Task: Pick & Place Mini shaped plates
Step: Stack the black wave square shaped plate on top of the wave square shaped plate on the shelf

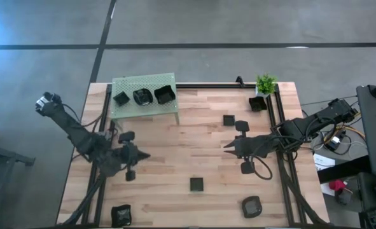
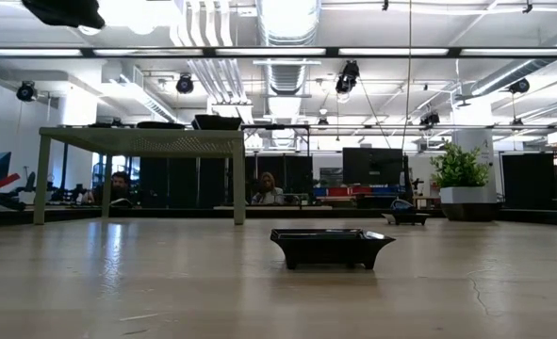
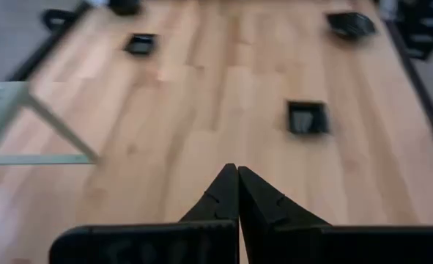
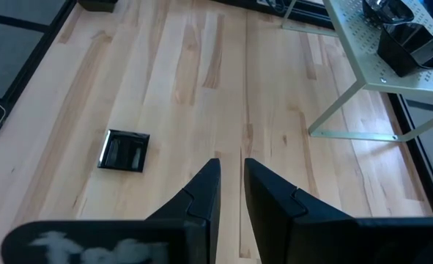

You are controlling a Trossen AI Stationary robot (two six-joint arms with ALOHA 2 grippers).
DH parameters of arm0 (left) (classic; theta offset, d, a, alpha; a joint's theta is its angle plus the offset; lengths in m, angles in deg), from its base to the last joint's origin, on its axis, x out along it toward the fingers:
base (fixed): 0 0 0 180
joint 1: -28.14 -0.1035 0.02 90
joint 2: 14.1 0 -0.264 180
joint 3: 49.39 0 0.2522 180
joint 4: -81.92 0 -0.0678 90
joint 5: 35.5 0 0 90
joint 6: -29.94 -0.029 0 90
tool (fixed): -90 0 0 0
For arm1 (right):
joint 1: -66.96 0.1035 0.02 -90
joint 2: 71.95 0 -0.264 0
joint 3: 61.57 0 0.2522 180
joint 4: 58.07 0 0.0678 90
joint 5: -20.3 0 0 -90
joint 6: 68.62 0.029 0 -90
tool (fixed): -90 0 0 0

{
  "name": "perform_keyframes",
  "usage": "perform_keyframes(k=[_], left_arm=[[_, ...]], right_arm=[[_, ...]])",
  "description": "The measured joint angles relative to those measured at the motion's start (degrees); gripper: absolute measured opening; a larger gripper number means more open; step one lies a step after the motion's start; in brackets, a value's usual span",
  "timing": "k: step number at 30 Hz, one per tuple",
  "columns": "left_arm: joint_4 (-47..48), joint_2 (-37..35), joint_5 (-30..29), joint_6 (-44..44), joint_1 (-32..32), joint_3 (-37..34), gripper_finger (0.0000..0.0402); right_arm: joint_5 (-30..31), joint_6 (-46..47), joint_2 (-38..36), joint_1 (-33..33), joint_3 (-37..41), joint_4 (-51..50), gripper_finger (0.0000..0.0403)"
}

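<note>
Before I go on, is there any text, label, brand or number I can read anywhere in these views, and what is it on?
None can be read.
The mini shaped plates, the green perforated platform, the left gripper and the right gripper show no readable markings.
Screens in the room behind the table are too small to read.

Left claw (image 1: 144, 154) hovers closed; right claw (image 1: 226, 147) hovers slightly parted.
</note>
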Motion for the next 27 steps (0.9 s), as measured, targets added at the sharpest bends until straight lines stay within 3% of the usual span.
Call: perform_keyframes(k=[6, 15, 20, 27], left_arm=[[-1.4, 3.2, 8.8, 2.7, 2.5, 0.0, 0.0000], [-1.3, 11.9, 24.5, 15.2, 6.0, 0.7, 0.0000], [-0.1, 16.4, 25.5, 17.2, 8.3, 4.2, 0.0000], [10.7, 23.0, 26.1, 19.6, 10.4, 12.0, 0.0000]], right_arm=[[0.0, 0.4, 0.0, 0.0, 0.3, 0.0, 0.0059], [0.0, 2.2, 0.0, 0.0, 3.2, 2.9, 0.0059], [0.0, 2.3, 0.0, 0.0, 4.9, 4.3, 0.0059], [-0.3, 2.2, 0.0, 0.0, 5.0, 6.3, 0.0059]])
